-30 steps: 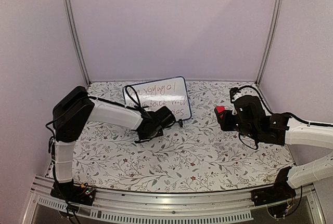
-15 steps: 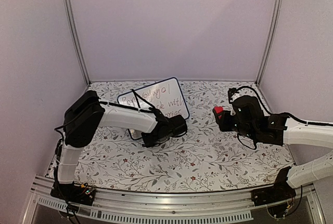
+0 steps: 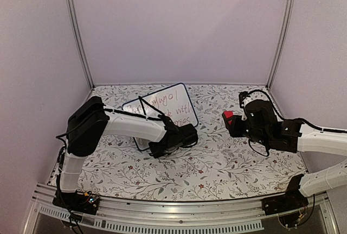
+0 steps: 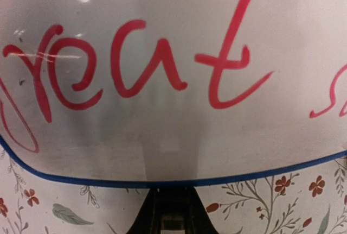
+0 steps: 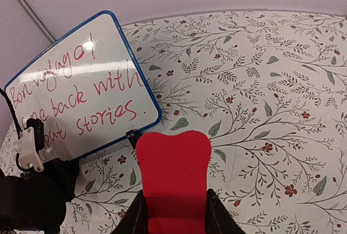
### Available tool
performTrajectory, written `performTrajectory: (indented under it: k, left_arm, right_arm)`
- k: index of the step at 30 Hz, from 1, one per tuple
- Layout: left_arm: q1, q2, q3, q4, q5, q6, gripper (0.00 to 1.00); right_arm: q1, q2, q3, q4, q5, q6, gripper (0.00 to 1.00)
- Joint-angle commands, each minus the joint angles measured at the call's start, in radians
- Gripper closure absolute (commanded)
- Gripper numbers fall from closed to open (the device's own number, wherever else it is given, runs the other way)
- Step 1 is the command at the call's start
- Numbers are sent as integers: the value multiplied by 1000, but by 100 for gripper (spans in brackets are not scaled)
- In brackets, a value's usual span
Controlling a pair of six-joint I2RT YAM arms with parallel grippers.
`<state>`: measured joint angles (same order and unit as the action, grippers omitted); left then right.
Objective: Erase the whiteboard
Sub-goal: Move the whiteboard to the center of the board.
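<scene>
Left claw [image 4: 172, 215] is pinched almost closed on the lower rim of the glossy white blue-rimmed whiteboard [image 3: 165, 106], tilted up just ahead of it. Right claw [image 5: 174, 217] clamps the red block eraser [image 5: 172, 169], board well apart ahead-left. The red handwriting [image 4: 146, 60] is intact, nothing wiped yet.

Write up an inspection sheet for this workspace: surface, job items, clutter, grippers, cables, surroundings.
Surface: floral-patterned table cover, flat.
Job's things: whiteboard, blue rim, covered in red handwriting, nothing wiped yet; red eraser, apart from the board.
Clutter: nothing seen.
Grippers: left gripper shut on the whiteboard's lower edge; right gripper shut on the red eraser.
Cables: left arm cable, black, loops across the board's face; right wrist cable, black, arches over the wrist.
Surroundings: lilac walls, metal corner posts, metal rail along the near edge.
</scene>
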<state>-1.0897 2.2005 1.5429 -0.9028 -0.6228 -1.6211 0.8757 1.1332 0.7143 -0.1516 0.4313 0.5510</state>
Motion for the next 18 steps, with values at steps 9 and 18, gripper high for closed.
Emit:
performTrajectory:
  k: [9,18]
  left_arm:
    - [-77,41,-14,8,204,12,86]
    - [-99,6,-21,1,170,44,49]
  right_arm:
    - [-3,-39,-24,-6,-6,17,74]
    - [-3,-33,-24,5,-2,15,74]
